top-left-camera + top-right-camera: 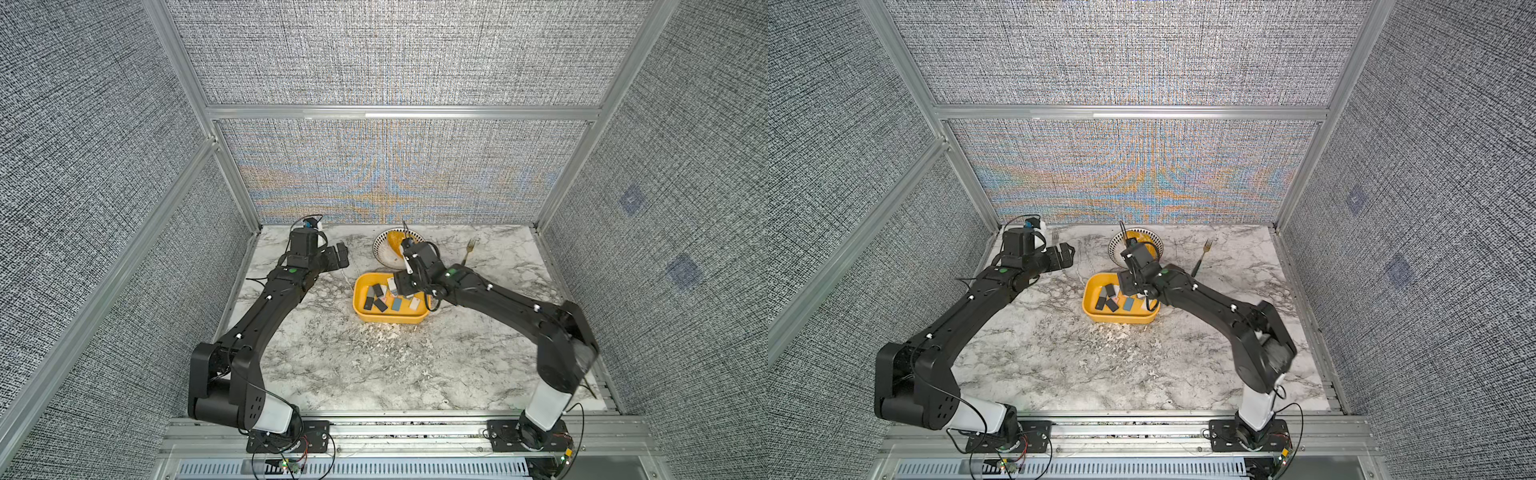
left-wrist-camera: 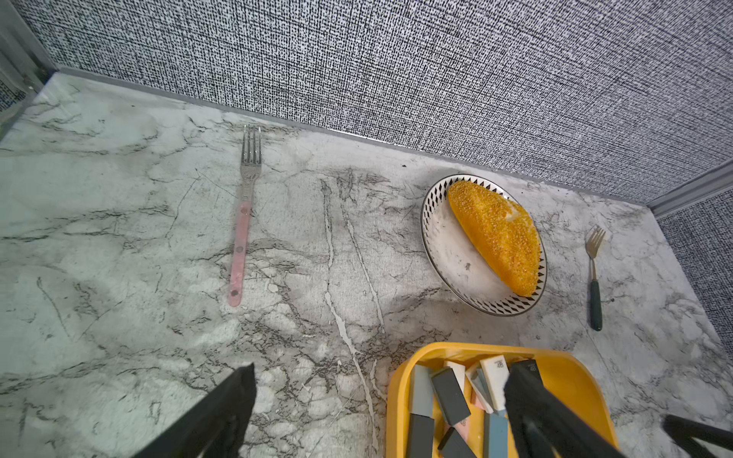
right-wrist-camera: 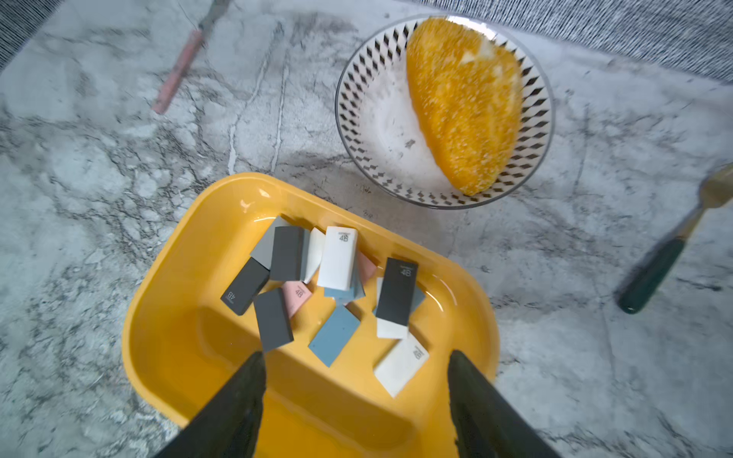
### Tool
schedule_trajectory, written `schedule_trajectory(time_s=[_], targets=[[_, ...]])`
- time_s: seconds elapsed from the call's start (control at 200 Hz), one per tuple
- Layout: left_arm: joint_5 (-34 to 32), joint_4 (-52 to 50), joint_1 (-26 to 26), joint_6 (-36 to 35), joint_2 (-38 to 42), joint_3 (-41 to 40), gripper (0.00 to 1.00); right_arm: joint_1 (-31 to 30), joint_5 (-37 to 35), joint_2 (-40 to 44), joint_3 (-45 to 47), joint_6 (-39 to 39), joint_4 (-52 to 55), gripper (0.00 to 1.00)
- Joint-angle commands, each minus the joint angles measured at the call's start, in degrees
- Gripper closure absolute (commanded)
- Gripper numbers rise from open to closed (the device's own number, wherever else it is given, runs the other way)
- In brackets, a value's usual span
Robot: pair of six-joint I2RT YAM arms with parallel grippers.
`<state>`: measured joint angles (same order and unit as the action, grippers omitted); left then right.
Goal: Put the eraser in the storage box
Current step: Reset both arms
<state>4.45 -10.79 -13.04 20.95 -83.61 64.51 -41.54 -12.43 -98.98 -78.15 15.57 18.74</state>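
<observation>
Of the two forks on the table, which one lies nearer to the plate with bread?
The fork with the dark green handle, close beside the plate; the pink-handled fork lies much farther away.

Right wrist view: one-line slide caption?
Open right end effector over the yellow storage box of erasers, plate of bread nearby.

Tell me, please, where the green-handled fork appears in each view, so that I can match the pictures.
In a top view: the green-handled fork lies right of the plate.
In a top view: the fork lies right of the plate.
Left wrist: the fork lies beside the plate, on the side away from the pink-handled fork.
Right wrist: the fork, blurred, lies beside the plate.
Shared landmark: the plate.
</observation>
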Motion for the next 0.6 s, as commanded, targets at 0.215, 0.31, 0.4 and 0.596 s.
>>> schedule_trajectory(time_s=[0.215, 0.31, 0.4, 0.596], targets=[[-3.98, 3.66, 0.03, -5.86, 4.53, -5.67, 0.0, 7.38, -9.57, 26.26, 27.01, -5.78, -20.68, 0.02], [-7.53, 7.89, 0.03, -7.66, 6.75, -10.44, 0.0, 13.88, -11.42, 31.54, 36.54, -7.43, -27.05, 0.02], [-11.14, 13.09, 0.03, -9.05, 8.44, -15.29, 0.0, 20.38, -11.37, 33.96, 44.74, -7.42, -35.51, 0.02], [-20.27, 25.79, 0.03, -11.99, 10.42, -24.68, 0.0, 27.81, -18.14, 32.19, 54.28, -7.88, -49.57, 0.02]])
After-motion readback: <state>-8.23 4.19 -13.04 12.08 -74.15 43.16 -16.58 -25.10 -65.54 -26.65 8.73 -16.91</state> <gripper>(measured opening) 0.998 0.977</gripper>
